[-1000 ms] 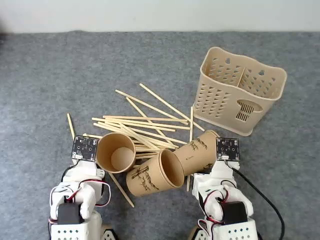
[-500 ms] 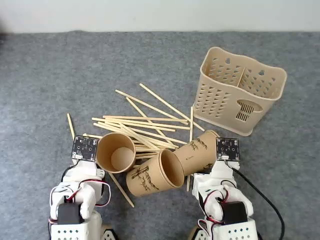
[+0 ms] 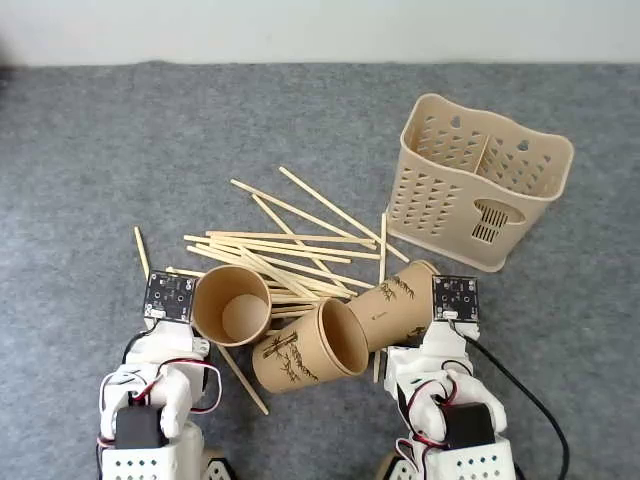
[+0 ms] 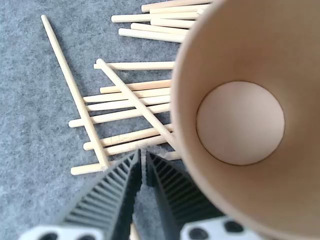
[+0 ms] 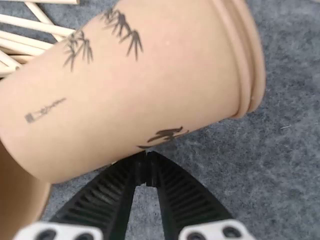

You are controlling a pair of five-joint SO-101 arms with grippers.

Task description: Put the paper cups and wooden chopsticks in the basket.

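1. High view: the basket (image 3: 482,182) stands upright at the far right, apart from the scattered wooden chopsticks (image 3: 290,250). An upright cup (image 3: 232,305) sits mouth-up on the pile, with a tipped cup (image 3: 310,348) and a second tipped cup (image 3: 405,298) lying beside it.
2. Left wrist view: the left gripper (image 4: 140,162) is pressed together on nothing, just beside the upright cup.
3. Right wrist view: the right gripper (image 5: 146,167) is likewise pressed together, empty, just beside the second tipped cup's wall.
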